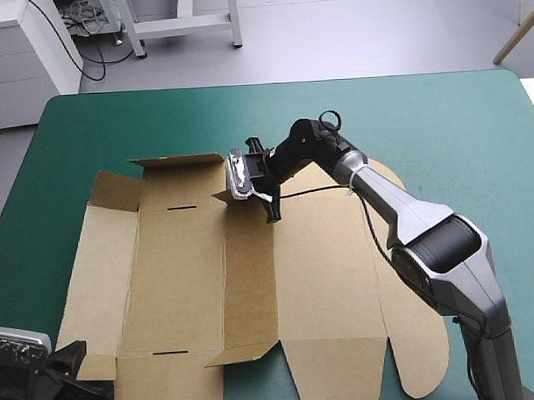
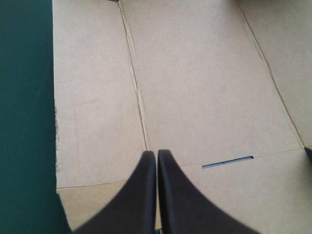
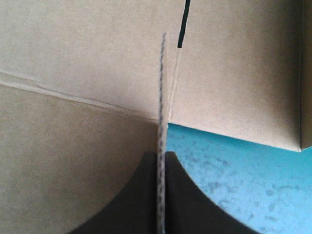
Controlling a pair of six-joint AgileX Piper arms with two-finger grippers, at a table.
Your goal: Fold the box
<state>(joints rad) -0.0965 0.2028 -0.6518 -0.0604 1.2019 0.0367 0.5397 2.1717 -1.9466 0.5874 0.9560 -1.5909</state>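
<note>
At the far edge of the flat brown cardboard box [image 1: 182, 273], the right gripper [image 3: 161, 158] pinches a flap [image 1: 223, 198] upright for creasing; the left gripper [image 2: 156, 155], pressed together, hovers near-left.

The right arm [image 1: 399, 204] is stretching forward and leftward, elbow bent, wrist rolled sideways. The right gripper [image 3: 161, 158] is pinching an edge of the box [image 3: 73, 58] between nearly closed fingers. The left gripper [image 2: 157, 155] is waiting at the near left, fingers meeting in one point.

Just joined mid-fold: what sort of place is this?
Likely a robot lab bench: a teal-green covered table, a flat-cut brown box on it, the right gripper shut on its raised flap.
</note>
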